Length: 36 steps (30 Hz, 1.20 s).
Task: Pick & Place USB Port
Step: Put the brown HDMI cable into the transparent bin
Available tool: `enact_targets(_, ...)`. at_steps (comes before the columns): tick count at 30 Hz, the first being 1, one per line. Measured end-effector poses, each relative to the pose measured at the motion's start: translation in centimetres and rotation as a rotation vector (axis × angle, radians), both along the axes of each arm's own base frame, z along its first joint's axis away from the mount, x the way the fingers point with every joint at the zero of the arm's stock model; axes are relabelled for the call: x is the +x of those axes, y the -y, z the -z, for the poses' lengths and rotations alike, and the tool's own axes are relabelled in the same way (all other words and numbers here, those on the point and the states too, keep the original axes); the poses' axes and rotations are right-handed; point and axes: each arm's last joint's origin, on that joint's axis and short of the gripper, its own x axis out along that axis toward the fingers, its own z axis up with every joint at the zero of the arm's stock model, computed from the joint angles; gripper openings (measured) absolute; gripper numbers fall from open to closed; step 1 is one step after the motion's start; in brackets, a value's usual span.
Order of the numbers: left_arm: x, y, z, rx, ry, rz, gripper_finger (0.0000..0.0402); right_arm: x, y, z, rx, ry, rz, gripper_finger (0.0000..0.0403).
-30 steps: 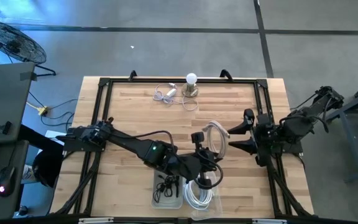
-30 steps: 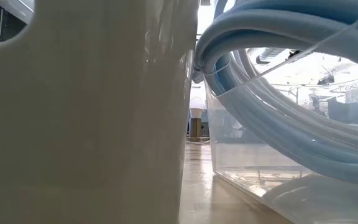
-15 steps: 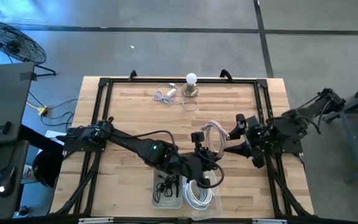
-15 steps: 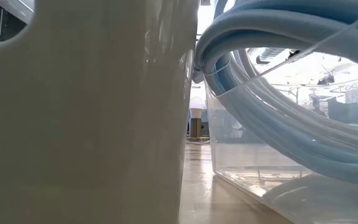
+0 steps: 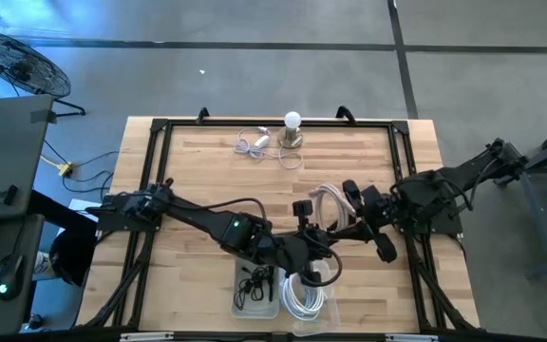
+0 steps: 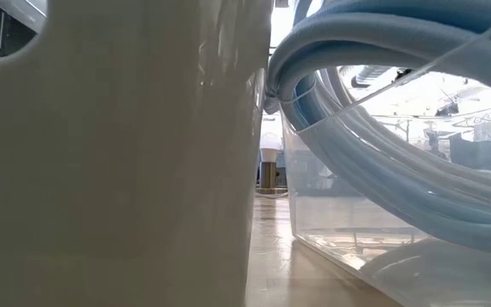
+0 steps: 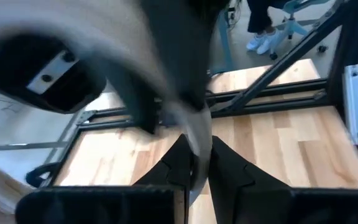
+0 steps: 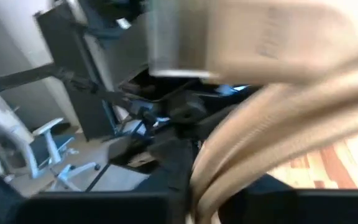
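Observation:
A bundle of white USB cable (image 5: 329, 201) hangs in the air over the table's middle, between my two arms. My left gripper (image 5: 317, 237) reaches in from the left and is shut on it. My right gripper (image 5: 343, 220) comes from the right and is closing on the same bundle. The right wrist view shows the cable's strands (image 8: 253, 130) and its beige plug with a metal end (image 8: 173, 43) very close, blurred. In the left wrist view a pale strand (image 7: 196, 140) runs down between my shut fingers. My left gripper pinches a pale strand of the cable (image 7: 196, 163) between its two fingers, coming at it slanting a little downward from the table's left. The bundle is lifted clear of the table and rises above the fingers. My right gripper has several strands of the cable (image 8: 207, 177) between its two fingers, coming level from the table's right. The plug end stands above the fingers; the contact itself is blurred.
At the near edge stand two clear bins, one with black cables (image 5: 254, 285) and one with coiled white cables (image 5: 302, 296); their walls (image 6: 143, 153) fill the low view. A bulb on a stand (image 5: 293, 129) and a small white cable (image 5: 254, 142) lie at the far edge.
My right gripper has moved toward the table's left and slightly down, up to the cable bundle, has turned at the wrist, and its fingers are closing on the cable. My left gripper and the bundle have stayed where they were.

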Motion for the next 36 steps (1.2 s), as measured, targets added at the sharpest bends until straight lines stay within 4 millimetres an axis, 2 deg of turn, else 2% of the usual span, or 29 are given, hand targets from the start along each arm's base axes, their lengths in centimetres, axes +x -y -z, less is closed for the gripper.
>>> enact_targets(1, 0.0, -0.1, 0.0, 0.004, -0.002, -0.001, 0.0027, 0.0, 0.0, 0.0, -0.017, 0.008, -0.013, 0.0032)
enact_targets(2, 0.0, -0.1, 0.0, 0.003, -0.001, -0.001, 0.0027, -0.1, 0.0, 0.0, -0.027, 0.013, -0.014, 0.0025)
enact_targets(8, 0.0, -0.1, 0.0, -0.013, 0.007, -0.010, 0.0054, -0.2, 0.1, 0.0, -0.062, 0.015, -0.004, 0.0026)
enact_targets(15, 0.2, 0.1, -0.5, -0.024, 0.029, 0.062, 0.0059, -1.0, 0.4, -0.4, -0.064, 0.031, 0.007, 0.0025)
enact_targets(18, 0.1, 0.0, -0.6, -0.017, 0.039, 0.040, 0.0060, -1.5, 0.7, -0.7, -0.068, 0.039, 0.029, 0.0024)
enact_targets(24, -1.0, -0.3, -2.6, -0.031, 0.090, 0.068, 0.0062, -3.2, 1.6, -1.2, -0.086, 0.040, 0.078, 0.0012)
enact_targets(27, -1.9, 0.1, -3.6, -0.060, 0.101, 0.140, 0.0062, -4.2, 2.2, -1.5, -0.106, 0.043, 0.152, 0.0010)
enact_targets(30, -2.3, 0.7, -3.8, -0.073, 0.100, 0.187, 0.0062, -5.6, 2.8, -1.9, -0.127, 0.053, 0.210, 0.0010)
enact_targets(36, -2.8, 1.0, -3.9, -0.055, 0.092, 0.175, 0.0062, -7.9, 3.3, -1.9, -0.076, 0.013, 0.191, 0.0010)
